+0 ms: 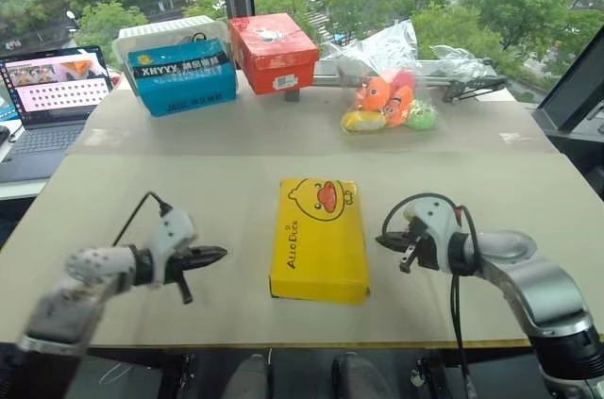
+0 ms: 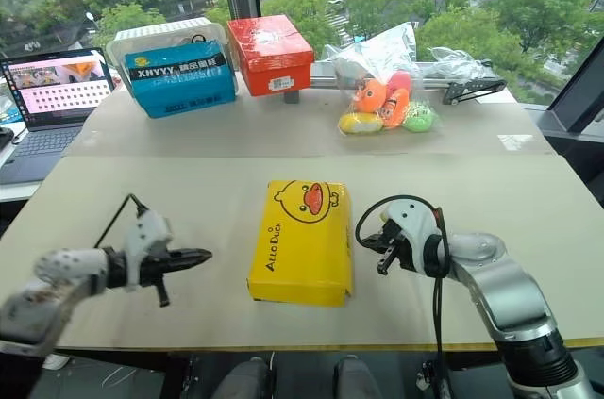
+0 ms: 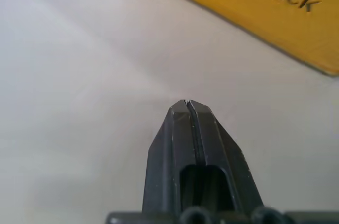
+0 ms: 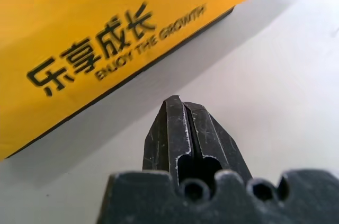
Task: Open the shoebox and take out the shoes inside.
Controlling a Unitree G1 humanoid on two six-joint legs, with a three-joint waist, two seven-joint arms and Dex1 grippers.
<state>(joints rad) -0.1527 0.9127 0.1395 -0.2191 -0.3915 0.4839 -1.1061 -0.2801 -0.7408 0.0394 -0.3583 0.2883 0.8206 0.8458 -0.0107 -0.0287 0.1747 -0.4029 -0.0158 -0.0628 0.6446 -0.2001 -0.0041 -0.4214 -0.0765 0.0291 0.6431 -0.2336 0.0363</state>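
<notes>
- Left gripper point(image 1: 219, 253): fingers pressed together, nothing between them; hovers over the table to the left of the shoebox, apart from it, tips pointing toward the box.
- Right gripper point(image 1: 384, 241): fingers point(image 4: 183, 123) closed tight, holding nothing; sits to the right of the shoebox, near its side wall but not touching, tips pointing toward it.
- Table point(image 1: 142, 191): pale top, wide, two boards joined by a seam across the middle.
- Laptop point(image 1: 52, 97): open, screen lit, at the far left edge beside the table.
- Blue box point(image 1: 184, 78): far left of the back board, a white-rimmed clear tub behind it.
- Red box point(image 1: 274, 52): far centre, just beside the blue box.
- Shoebox point(image 1: 321, 239): yellow, duck print and "Allo Duck" lettering on the lid; lid down flat, closed; lies at the near centre of the table, between the two grippers.
- Bag of plush toys point(image 1: 389, 97): clear plastic, orange, yellow and green toys inside, far right of centre.
</notes>
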